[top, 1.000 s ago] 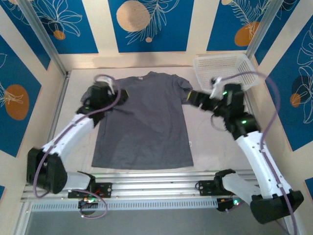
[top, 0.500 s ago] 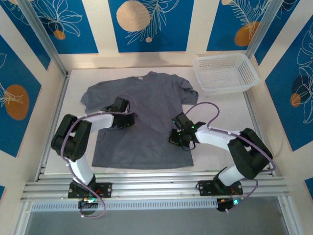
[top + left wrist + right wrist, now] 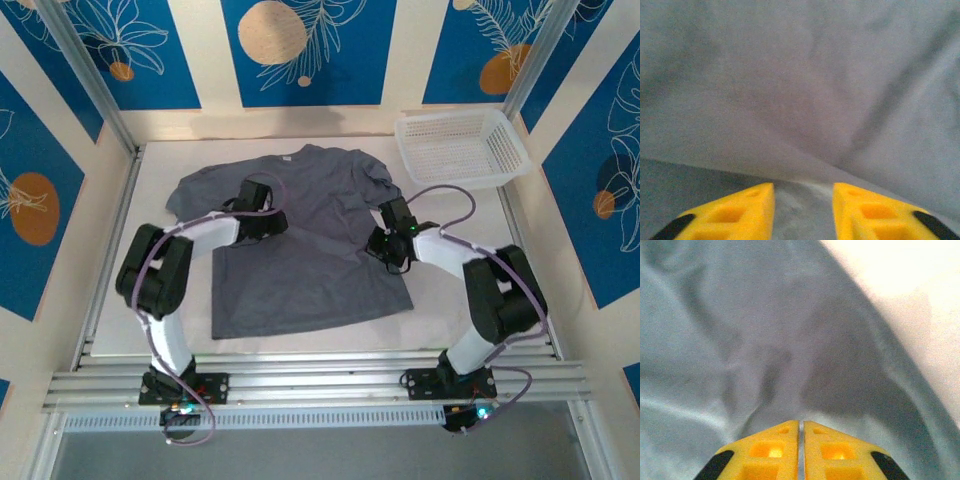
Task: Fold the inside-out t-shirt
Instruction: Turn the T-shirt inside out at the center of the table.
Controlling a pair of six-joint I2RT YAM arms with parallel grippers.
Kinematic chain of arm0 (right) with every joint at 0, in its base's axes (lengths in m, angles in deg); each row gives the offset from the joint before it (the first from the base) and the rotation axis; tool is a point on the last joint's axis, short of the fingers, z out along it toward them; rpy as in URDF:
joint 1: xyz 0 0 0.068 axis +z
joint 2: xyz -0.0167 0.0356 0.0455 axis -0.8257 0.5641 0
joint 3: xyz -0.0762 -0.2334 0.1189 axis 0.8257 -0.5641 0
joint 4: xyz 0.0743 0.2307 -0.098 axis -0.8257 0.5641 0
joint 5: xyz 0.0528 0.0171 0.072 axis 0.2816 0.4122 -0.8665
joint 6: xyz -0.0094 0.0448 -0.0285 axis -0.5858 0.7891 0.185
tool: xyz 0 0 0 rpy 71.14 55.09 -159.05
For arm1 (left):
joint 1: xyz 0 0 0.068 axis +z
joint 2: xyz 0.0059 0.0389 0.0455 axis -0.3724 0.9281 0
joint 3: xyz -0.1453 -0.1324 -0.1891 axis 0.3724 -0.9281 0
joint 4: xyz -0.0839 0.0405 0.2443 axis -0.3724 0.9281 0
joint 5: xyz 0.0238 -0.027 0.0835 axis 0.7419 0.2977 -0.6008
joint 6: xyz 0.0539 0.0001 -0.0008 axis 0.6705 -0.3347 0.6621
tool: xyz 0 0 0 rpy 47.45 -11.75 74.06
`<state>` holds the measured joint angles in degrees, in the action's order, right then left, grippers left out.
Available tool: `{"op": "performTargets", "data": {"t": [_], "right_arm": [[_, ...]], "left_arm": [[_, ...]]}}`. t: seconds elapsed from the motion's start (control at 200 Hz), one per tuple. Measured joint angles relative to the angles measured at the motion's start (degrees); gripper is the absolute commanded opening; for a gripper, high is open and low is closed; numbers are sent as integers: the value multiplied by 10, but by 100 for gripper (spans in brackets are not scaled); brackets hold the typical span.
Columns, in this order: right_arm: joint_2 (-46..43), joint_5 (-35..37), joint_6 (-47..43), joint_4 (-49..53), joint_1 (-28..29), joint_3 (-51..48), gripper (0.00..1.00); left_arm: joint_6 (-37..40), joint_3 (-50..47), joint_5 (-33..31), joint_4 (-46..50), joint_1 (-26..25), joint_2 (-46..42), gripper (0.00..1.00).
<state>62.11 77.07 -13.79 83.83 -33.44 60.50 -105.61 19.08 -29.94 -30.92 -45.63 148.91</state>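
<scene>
the dark grey short-sleeved cloth t-shirt (image 3: 310, 265), mid-frame, has shifted at the hem since a moment ago and lies skewed. left gripper (image 3: 803, 187) has just parted above the cloth; right gripper (image 3: 801, 423) is closed, seemingly pinching it. folding is barely begun.

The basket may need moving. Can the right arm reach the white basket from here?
Probably yes. The right gripper sits at the right edge of the t-shirt, with bare table between it and the white basket. Its closed jaws seem to pinch cloth, so it should let go first.
</scene>
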Motion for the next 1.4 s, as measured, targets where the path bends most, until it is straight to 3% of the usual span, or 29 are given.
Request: {"op": "performTargets", "data": {"t": [0.14, 0.285, 0.445, 0.575, 0.72, 0.835, 1.04, 1.16, 1.255, 1.395], "right_arm": [[-168, 16, 29, 18, 50, -53, 24], [-337, 25, 128, 69, 107, -179, 28], [-421, 48, 189, 194, 113, -273, 35], [-410, 58, 190, 217, 82, -269, 37], [-329, 60, 184, 193, 44, -255, 39], [-285, 58, 180, 166, 32, -253, 37], [-271, 58, 166, 179, 28, -244, 22], [-266, 51, 160, 147, 27, -242, 18], [-263, 42, 156, 118, 27, -237, 19], [-263, 36, 156, 97, 27, -235, 29]], "left_arm": [[35, -65, -8, 2, -39, -156, 43], [104, -143, -21, -16, -170, -322, 46], [201, -201, -27, -15, -288, -393, 53], [287, -209, -27, -11, -349, -391, 59], [337, -212, -32, -18, -385, -380, 63], [344, -226, -43, -38, -390, -374, 65], [353, -236, -56, -51, -391, -367, 67], [353, -236, -61, -59, -391, -363, 67], [353, -236, -62, -68, -390, -360, 68], [352, -236, -63, -76, -391, -356, 69]]}}
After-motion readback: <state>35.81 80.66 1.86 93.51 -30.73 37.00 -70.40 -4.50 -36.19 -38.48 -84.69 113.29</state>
